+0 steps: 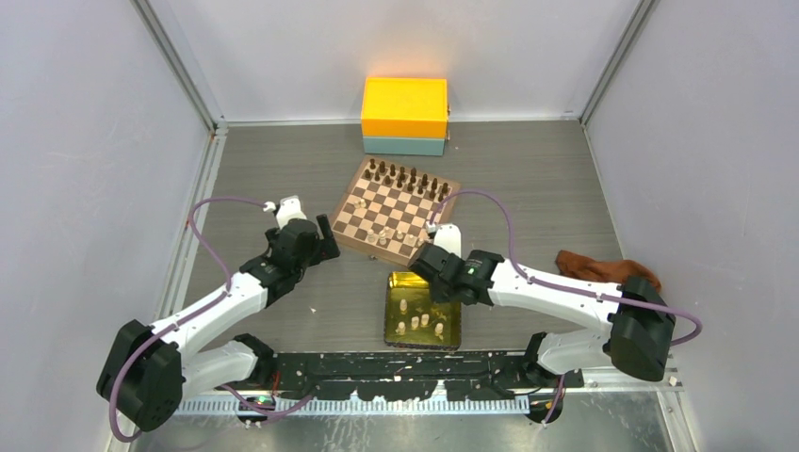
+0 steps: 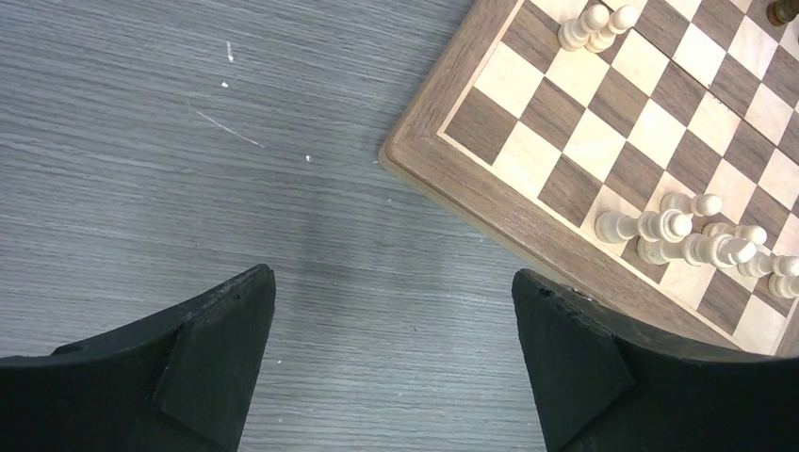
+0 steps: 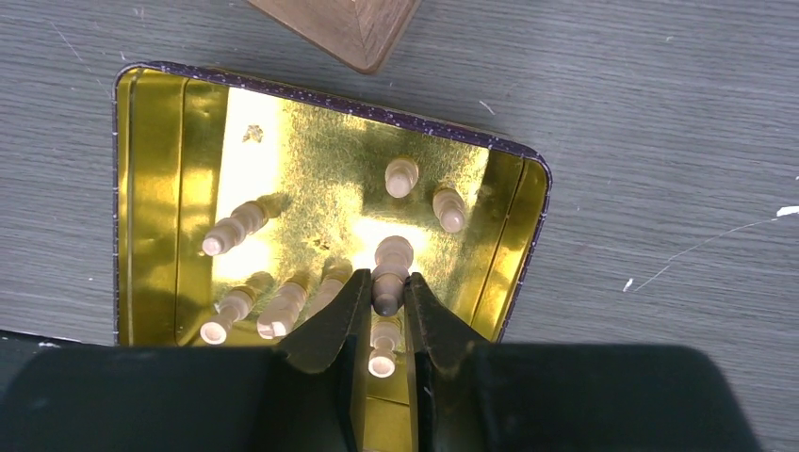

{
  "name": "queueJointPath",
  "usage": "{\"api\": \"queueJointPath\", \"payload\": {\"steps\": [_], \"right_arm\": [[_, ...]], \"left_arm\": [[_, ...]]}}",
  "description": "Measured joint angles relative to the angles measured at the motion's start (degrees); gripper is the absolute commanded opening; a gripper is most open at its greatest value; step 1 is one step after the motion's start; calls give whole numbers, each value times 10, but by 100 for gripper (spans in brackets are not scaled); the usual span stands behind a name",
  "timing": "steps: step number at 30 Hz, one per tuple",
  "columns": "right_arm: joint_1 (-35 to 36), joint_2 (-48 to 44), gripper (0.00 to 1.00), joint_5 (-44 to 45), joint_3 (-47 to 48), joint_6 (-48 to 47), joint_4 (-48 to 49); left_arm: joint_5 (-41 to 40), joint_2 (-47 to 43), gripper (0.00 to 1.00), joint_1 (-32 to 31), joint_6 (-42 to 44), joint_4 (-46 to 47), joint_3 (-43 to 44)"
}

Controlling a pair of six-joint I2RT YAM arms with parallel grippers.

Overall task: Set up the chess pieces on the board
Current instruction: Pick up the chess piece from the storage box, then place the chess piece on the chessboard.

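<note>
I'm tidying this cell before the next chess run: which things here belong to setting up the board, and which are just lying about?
Belongs to the job:
pale chess pieces
board
gold tin tray holding them
right gripper, shut on one
open left gripper
dark pieces on the far rows

Lying about:
yellow-and-teal box
brown cloth

board (image 1: 405, 202): 1 | gold tray (image 3: 151, 188) just off the board's near corner: 1 | cream chess pieces (image 3: 402, 176) in tray: 8, one partly hidden | on board: 2 apart plus a near-edge cluster, uncountable | dark pieces (image 1: 405, 174) at board's far edge: 2 rows | stacked boxes (image 1: 404, 113) beyond board: 2 | cloth (image 1: 594, 266): 1
</note>
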Motion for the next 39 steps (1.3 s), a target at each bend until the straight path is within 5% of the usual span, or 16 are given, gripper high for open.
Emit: {"api": "queueJointPath", "payload": {"steps": [10, 39], "right_arm": [[-2, 14, 1, 11, 87, -34, -30], [-104, 256, 1, -75, 264, -153, 10]], "left_arm": [[-5, -1, 97, 0, 6, -1, 0], [-8, 49, 97, 0, 7, 18, 19]]}}
